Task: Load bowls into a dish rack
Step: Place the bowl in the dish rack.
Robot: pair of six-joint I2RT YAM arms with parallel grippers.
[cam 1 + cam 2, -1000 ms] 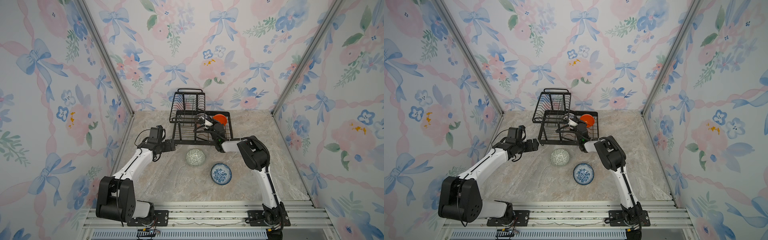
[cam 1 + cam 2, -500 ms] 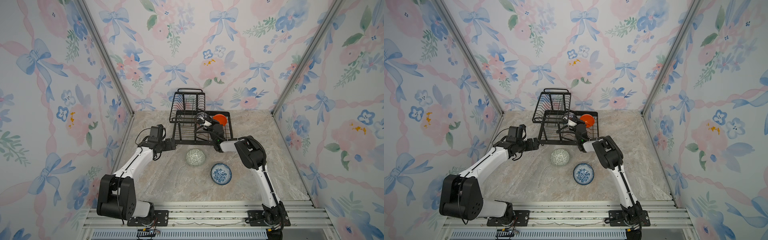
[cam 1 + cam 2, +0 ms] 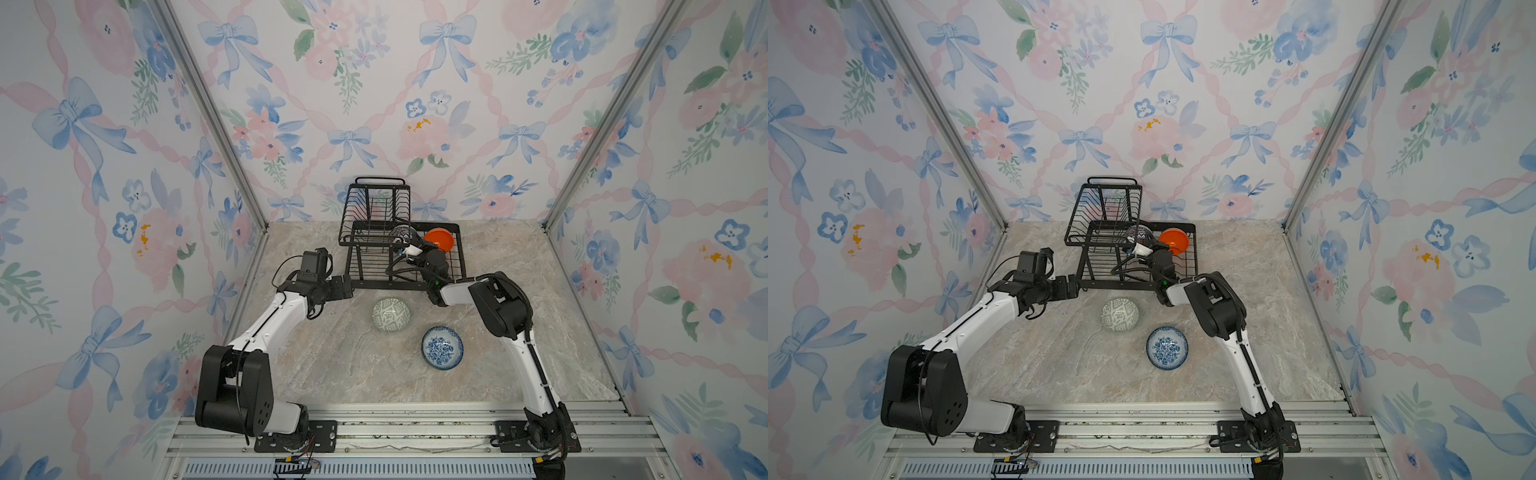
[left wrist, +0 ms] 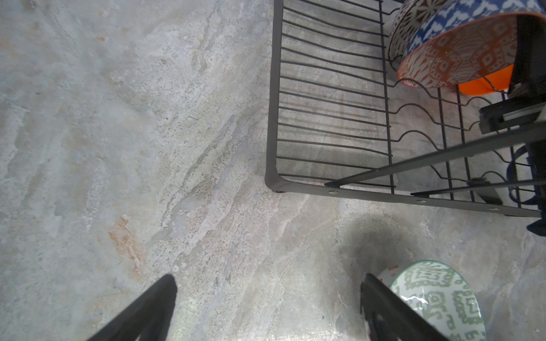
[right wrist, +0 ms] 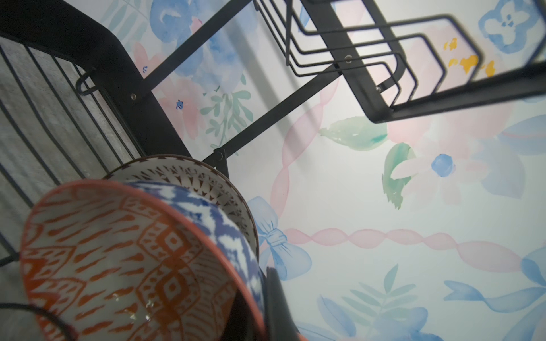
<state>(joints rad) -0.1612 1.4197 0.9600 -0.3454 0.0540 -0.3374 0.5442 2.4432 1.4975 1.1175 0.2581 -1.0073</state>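
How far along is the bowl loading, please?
Done: orange bowl and brown-patterned bowl sit in the dish rack. In hand: right pincer grips the orange-geometric bowl at the lower tray. Remaining: green-patterned bowl and blue floral bowl on the table, left pincer open beside the green one.

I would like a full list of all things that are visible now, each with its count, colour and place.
dish rack: one, black wire, back of the table
orange bowl: one, plain orange, in the rack's lower tray
brown-and-white bowl: one, in the lower tray, behind the held bowl
orange-and-white bowl: one, blue-and-white outside, at the lower tray, held by its rim
green-and-white bowl: one, on the table before the rack
blue floral bowl: one, blue and white, on the table, nearer the front
table: one, grey-beige marble look
walls: three, floral wallpaper with bows
arms: two, white and black
left tool: one, black, open, beside the green-and-white bowl
right tool: one, black, shut on the orange-and-white bowl
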